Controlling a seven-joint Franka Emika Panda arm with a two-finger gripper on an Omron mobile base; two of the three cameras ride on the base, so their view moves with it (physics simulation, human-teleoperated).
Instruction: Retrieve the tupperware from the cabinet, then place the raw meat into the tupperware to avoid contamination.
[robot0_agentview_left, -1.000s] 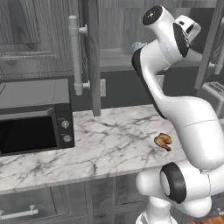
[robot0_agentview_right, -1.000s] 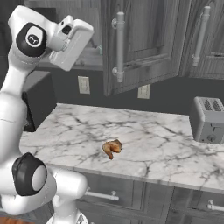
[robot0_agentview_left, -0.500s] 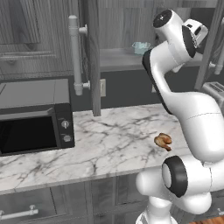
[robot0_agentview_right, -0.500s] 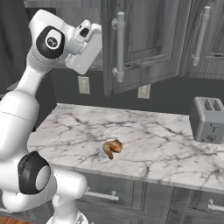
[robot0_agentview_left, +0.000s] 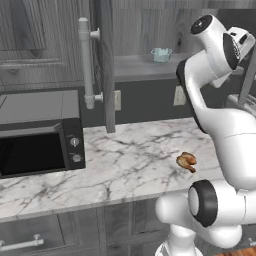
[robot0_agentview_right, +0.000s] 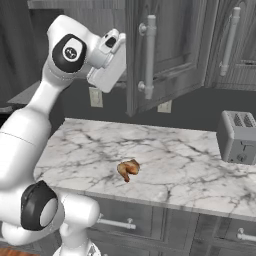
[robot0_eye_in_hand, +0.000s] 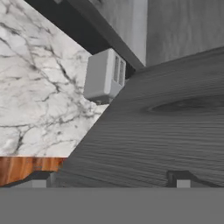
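My arm is raised high in front of the cabinet (robot0_agentview_left: 105, 60), whose door stands open with its long silver bar handle (robot0_agentview_left: 86, 62) facing out. My end effector (robot0_eye_in_hand: 111, 177) has its jaws spread wide, nothing between them; in the hand view the two dark fingertips (robot0_eye_in_hand: 178, 177) sit well apart at the bottom, against a broad face of dark grey wood grain. Past that wood, the hand view looks down on the grey toaster (robot0_eye_in_hand: 105, 75) and the marbled worktop (robot0_eye_in_hand: 35, 87).

The tupperware (robot0_agentview_left: 161, 54) sits upright on the grey shelf (robot0_agentview_left: 145, 65) inside the cabinet, a pale teal tub, apart from my hand. The raw meat (robot0_agentview_left: 187, 161) lies on the worktop near its front edge, on bare marble. From the right base view it is left of the toaster and well apart from it. The black microwave (robot0_agentview_left: 37, 145) stands on the worktop's left.
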